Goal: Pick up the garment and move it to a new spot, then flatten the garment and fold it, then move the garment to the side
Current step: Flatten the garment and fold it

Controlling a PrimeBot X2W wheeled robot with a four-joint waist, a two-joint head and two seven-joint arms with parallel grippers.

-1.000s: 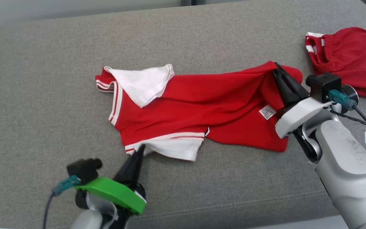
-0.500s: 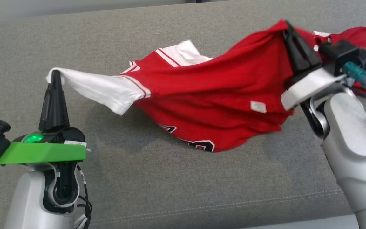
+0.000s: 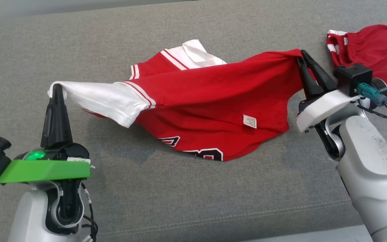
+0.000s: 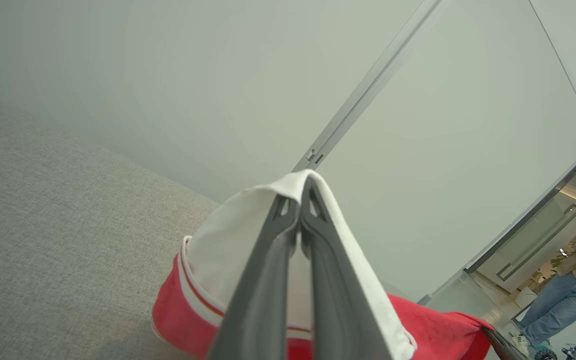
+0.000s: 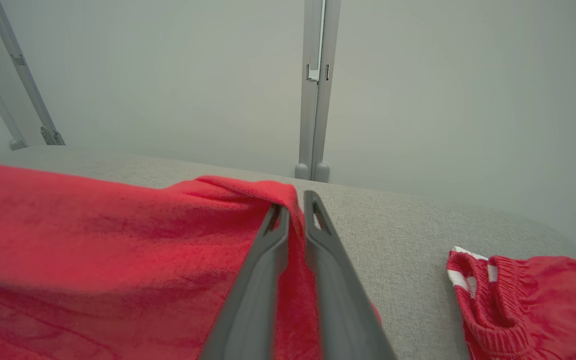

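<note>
The garment [image 3: 207, 97] is a red shirt with white sleeves and a small white label. It hangs stretched between my two grippers above the grey cushion [image 3: 180, 201], its lower edge sagging onto the fabric. My left gripper [image 3: 57, 88] is shut on the tip of one white sleeve [image 4: 208, 260] at the left. At the right, my right gripper [image 3: 302, 57] pinches the red hem corner. In the right wrist view, red cloth [image 5: 93, 225] folds between the tips of the right gripper [image 5: 293, 197]. White cloth drapes over the tips of the left gripper [image 4: 300, 182].
A second red piece with an elastic waistband and white stripes [image 3: 371, 53] lies on the cushion just right of my right gripper, also seen as red cloth [image 5: 528, 300]. A person [image 4: 573, 285] stands far off behind glass. The cushion's front seam runs near my arms.
The garment went from lying crumpled on the cushion to hanging stretched. My left gripper carried the white sleeve up and left. The right end rose, then sank a little.
</note>
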